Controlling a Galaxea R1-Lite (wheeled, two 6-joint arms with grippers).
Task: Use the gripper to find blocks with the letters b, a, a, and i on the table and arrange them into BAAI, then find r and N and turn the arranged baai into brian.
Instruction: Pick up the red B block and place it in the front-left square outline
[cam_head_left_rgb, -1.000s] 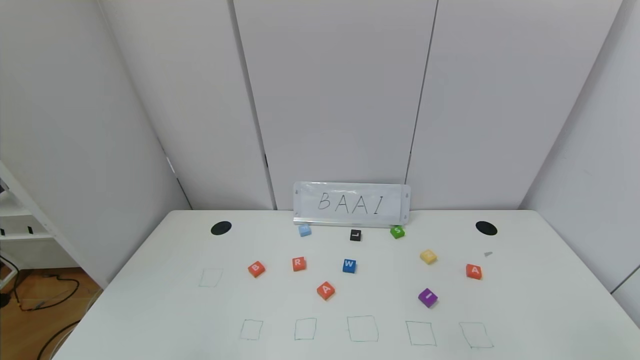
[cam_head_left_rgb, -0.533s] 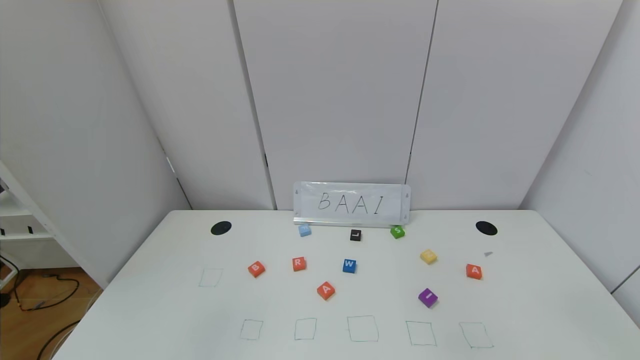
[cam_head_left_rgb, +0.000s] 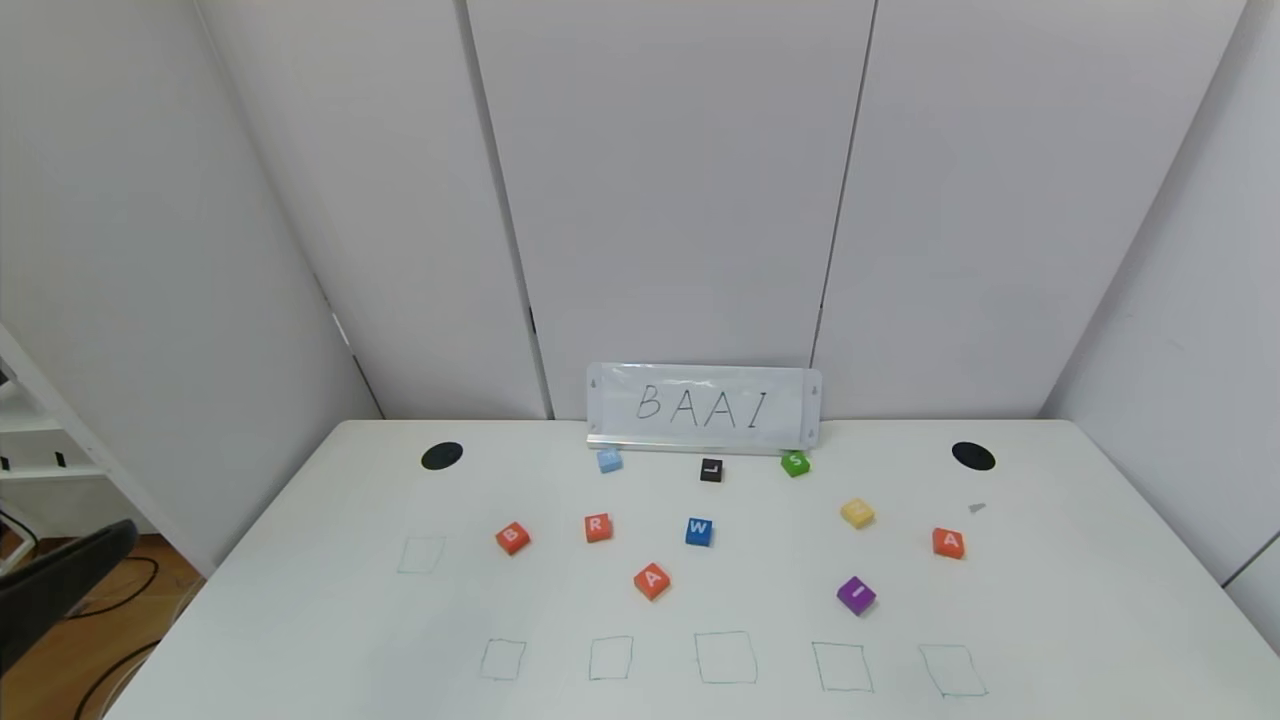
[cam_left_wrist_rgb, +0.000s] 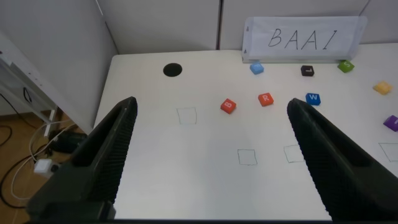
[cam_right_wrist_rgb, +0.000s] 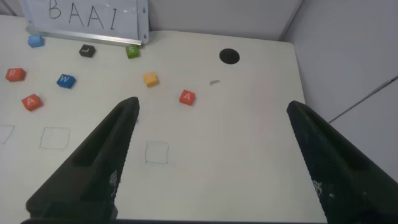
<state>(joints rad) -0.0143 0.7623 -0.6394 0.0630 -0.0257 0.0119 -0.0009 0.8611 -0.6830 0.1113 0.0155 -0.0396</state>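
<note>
On the white table (cam_head_left_rgb: 300, 610) lie the orange-red B (cam_head_left_rgb: 512, 537), an orange-red A (cam_head_left_rgb: 651, 580), a second A (cam_head_left_rgb: 948, 543) and the purple I (cam_head_left_rgb: 855, 595). The orange-red R (cam_head_left_rgb: 598, 527) lies between B and a blue W (cam_head_left_rgb: 699, 531). My left gripper (cam_left_wrist_rgb: 211, 103) is open and empty, high over the table's left part, with B (cam_left_wrist_rgb: 228, 106) and R (cam_left_wrist_rgb: 265, 99) ahead of it. Its dark finger (cam_head_left_rgb: 55, 590) shows at the head view's left edge. My right gripper (cam_right_wrist_rgb: 211, 104) is open and empty over the right part, short of the A (cam_right_wrist_rgb: 187, 97).
A white BAAI sign (cam_head_left_rgb: 703, 407) stands at the back. In front of it lie a light blue block (cam_head_left_rgb: 609, 460), a black L (cam_head_left_rgb: 711, 470) and a green S (cam_head_left_rgb: 795, 463). A yellow block (cam_head_left_rgb: 857, 513) lies nearby. Green drawn squares (cam_head_left_rgb: 725, 657) line the front.
A dark part of my left gripper has come into the head view at the lower left edge. No block has moved.
</note>
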